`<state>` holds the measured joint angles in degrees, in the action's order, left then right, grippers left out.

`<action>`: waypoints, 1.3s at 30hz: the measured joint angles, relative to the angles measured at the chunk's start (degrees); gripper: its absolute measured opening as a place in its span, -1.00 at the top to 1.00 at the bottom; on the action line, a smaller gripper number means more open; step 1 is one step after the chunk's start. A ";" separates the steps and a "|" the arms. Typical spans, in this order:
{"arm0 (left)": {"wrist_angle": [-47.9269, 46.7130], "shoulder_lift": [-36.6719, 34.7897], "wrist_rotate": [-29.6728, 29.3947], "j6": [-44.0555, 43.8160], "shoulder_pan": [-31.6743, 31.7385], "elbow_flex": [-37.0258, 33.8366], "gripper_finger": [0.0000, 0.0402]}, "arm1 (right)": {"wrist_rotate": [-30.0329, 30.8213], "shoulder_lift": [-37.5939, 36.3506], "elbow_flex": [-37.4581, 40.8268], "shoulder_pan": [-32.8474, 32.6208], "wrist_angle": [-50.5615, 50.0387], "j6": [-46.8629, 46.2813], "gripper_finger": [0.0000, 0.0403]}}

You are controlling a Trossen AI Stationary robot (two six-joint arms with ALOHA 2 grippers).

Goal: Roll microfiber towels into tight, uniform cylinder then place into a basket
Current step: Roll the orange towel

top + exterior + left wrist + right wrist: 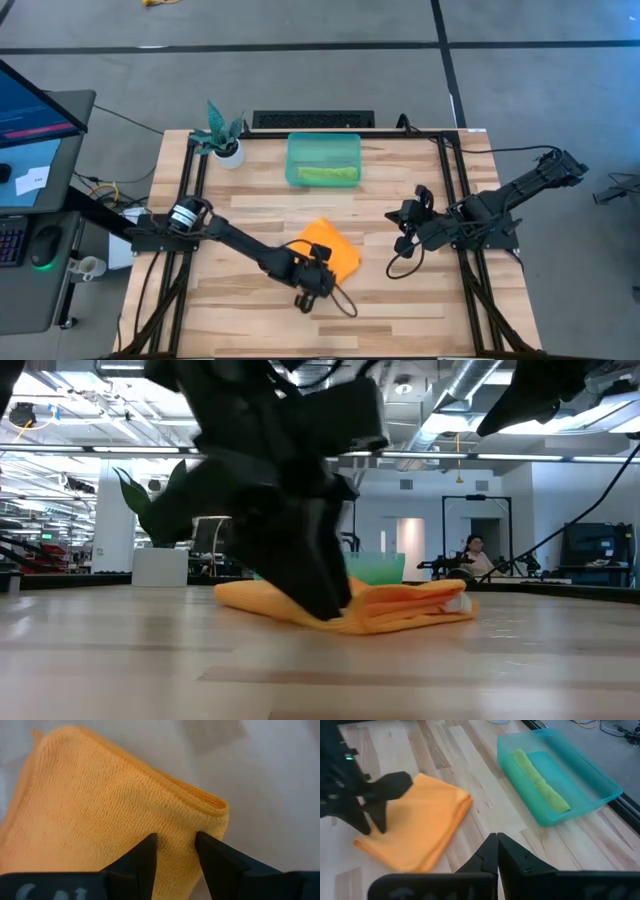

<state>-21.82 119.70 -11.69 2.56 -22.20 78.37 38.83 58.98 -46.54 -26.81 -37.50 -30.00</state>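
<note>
1. In the high view the orange towel (332,250) lies folded at lower centre of the table (260,200), well inside every table edge; bare wood shows around it on all sides.
2. The left gripper (313,283) sits at the towel's lower edge; the left wrist view shows its jaws apart, pressed down on the cloth (100,820) beside a folded corner, flat cloth between the fingers (145,857); whether they pinch it I cannot tell.
3. The basket (323,160) stands at upper centre of the high view, near the far table edge, well apart from the orange towel; the rolled green towel (328,175) lies inside along its lower wall.
4. The right gripper (404,243) hangs right of centre, clear of both towels, jaws together and empty, as the right wrist view shows (497,851).
5. The low view shows the towel's layered folds (400,605) on the tabletop.
6. A potted plant (222,135) stands at the table's upper left corner.
</note>
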 joint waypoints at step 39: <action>-25.24 -5.66 -11.62 -19.38 -12.05 2.01 0.52 | -32.79 23.93 -0.45 16.16 41.37 14.73 0.92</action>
<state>-47.06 114.04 -23.32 -16.82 -34.24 80.38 6.04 82.91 -46.99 -10.65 3.88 -15.27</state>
